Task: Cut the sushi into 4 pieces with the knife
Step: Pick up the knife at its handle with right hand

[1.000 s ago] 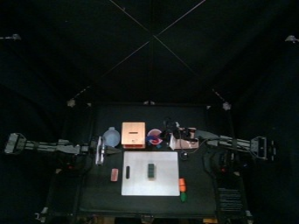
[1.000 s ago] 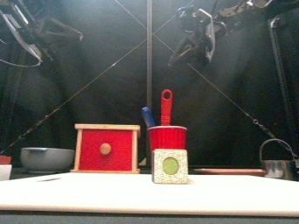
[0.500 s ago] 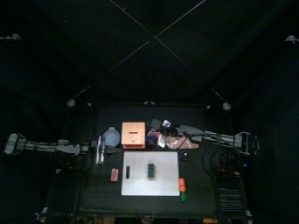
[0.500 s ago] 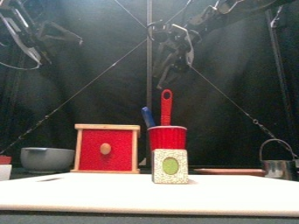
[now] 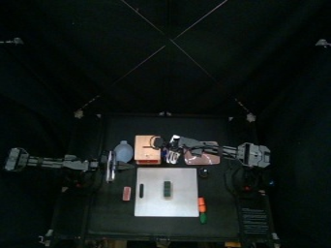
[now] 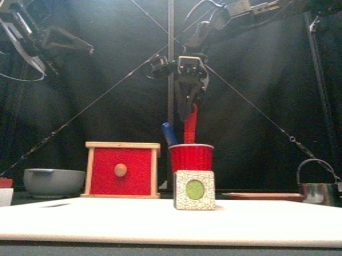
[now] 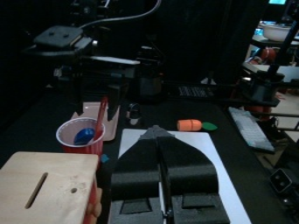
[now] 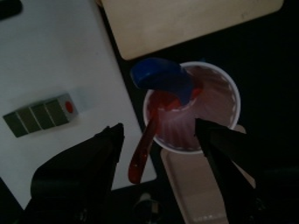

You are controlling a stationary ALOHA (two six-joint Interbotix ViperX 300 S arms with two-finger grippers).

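Observation:
The dark green sushi roll lies whole on the white cutting board; the front view shows its end. Behind the board stands the red cup holding a red knife and a blue spoon. My right gripper hangs open just above the red knife's handle, touching nothing. Its wrist view shows the jaws spread on either side of the cup and red handle. My left gripper rests shut at the table's left, with nothing in it.
A wooden box with a red drawer front and a blue-grey bowl stand left of the cup. A metal pot sits at the right. Small toy foods lie beside the board: red and orange.
My right gripper has swung left from the table's right side, come down over the red cup, and its jaws have spread. The left arm has stayed still.

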